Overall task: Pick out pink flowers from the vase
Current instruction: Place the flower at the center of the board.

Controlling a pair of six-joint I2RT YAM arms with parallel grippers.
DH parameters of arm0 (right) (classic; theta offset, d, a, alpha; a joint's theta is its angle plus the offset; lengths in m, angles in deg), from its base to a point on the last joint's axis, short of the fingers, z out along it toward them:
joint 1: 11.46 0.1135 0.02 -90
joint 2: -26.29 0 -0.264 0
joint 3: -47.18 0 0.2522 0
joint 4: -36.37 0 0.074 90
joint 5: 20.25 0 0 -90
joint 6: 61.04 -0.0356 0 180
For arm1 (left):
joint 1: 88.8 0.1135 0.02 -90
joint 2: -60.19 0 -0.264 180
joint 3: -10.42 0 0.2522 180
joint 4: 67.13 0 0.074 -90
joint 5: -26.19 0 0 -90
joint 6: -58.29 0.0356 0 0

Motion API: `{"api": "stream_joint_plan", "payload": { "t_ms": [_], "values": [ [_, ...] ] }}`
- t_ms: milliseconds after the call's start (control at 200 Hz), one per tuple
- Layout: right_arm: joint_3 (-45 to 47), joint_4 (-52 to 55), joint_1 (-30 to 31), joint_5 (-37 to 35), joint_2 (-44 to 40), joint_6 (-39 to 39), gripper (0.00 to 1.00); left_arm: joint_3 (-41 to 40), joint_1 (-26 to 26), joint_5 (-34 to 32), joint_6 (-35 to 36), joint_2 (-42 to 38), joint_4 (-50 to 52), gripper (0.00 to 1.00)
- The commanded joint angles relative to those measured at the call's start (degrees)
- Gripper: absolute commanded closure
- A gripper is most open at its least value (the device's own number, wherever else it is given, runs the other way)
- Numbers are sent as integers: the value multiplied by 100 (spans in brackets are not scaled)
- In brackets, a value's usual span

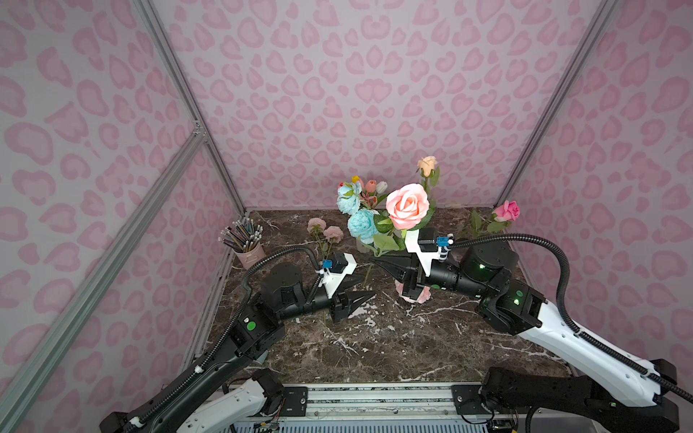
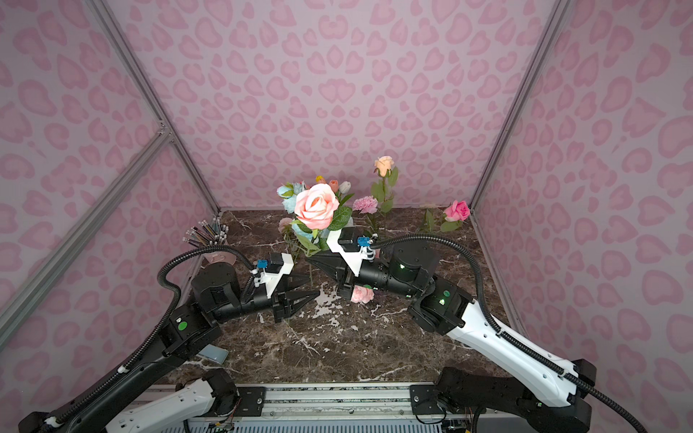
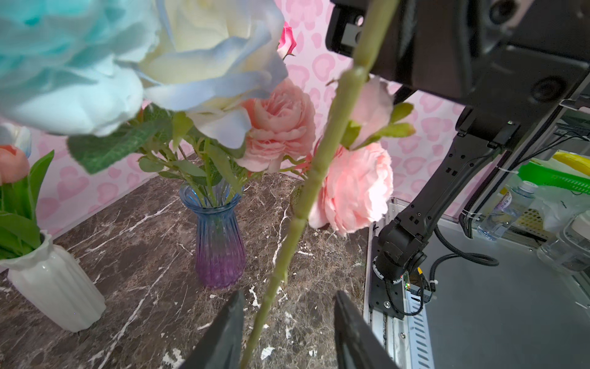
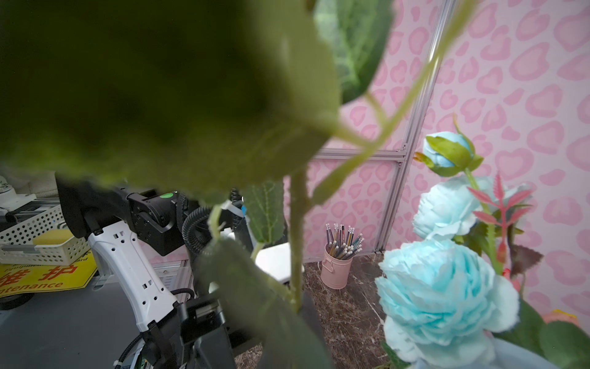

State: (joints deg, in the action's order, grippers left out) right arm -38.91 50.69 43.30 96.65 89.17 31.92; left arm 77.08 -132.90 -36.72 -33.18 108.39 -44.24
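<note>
Pencils (image 1: pixel 240 232) stand in a pink cup (image 1: pixel 250 255) at the far left edge of the dark marble tabletop (image 1: pixel 375 348). Next along, the left gripper (image 1: pixel 369 285) hangs high over the marble with its jaws parted. The left wrist view shows a green stem (image 3: pixel 314 166) passing through the gap between the fingers (image 3: pixel 223 335), nearer one than the other, and whether it touches cannot be told. Behind it stand two pale pink peonies (image 1: pixel 325 229). Light blue peonies (image 1: pixel 362 223) crowd the middle, with tulips (image 1: pixel 371 186) behind them. From the left wrist a blue-to-purple glass vase (image 3: pixel 220 242) holds leafy stems on the marble. Just beside the blue peonies a large pink rose (image 1: pixel 408 205) rides above them, its stem pinched in the fully closed right gripper (image 1: pixel 383 264). A pale pink bloom (image 1: pixel 412 295) shows beneath the right arm. A peach rose (image 1: pixel 427 165) rises at the back, and a magenta rosebud (image 1: pixel 507 210) sits in the far right corner.
</note>
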Motion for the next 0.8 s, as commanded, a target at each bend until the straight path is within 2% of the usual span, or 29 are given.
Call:
{"api": "stream_joint_plan", "payload": {
  "t_ms": [0,190,335,420,460,615,795],
  "values": [
    [57,-232,8,88,-20,-68,100,-21,6,127,152,22,-435,67],
    [107,-198,8,20,-54,-74,100,-94,8,90,194,-4,-602,97],
    [77,-164,8,-269,-22,-243,99,-196,6,-4,176,-39,-655,97],
    [89,-170,8,-452,-62,-296,66,-273,22,-360,73,-66,-622,97],
    [97,-174,15,-497,-99,-297,60,-292,28,-459,23,-74,-639,97],
    [204,-119,18,-575,-363,-116,54,-333,93,-837,-171,-130,-789,97],
    [342,-91,17,-791,-811,61,49,-291,270,-1678,-201,-447,-818,97]
  ]
}}
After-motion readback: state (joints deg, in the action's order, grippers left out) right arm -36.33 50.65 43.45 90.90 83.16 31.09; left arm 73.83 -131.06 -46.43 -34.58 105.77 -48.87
